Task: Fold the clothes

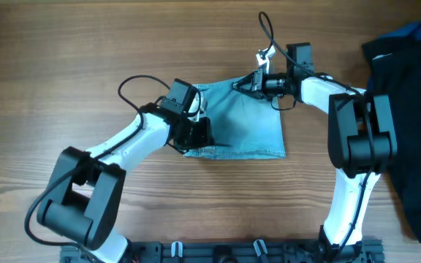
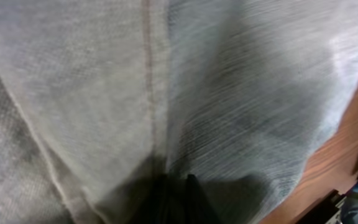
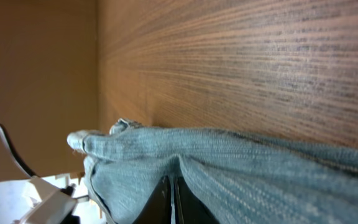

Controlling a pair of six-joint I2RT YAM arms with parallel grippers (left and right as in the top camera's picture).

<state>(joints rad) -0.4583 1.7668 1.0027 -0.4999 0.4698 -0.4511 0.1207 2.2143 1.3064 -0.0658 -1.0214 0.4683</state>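
At opposite edges, left gripper [image 1: 199, 136] and right gripper [image 1: 245, 86] clamp the clothes [image 1: 248, 124] (left seemingly).

Left wrist view: the denim garment [image 2: 229, 93] is filling the frame and blurring out. The left gripper [image 2: 176, 202] is showing only as a dark smear at the bottom edge, jaws unreadable. Overhead, the wrist body is covering that gripper's fingertips. The right gripper [image 3: 171, 202] is being cut off by the bottom edge. The dark cloth pile [image 1: 408, 109] is running off the right edge — shape untellable.
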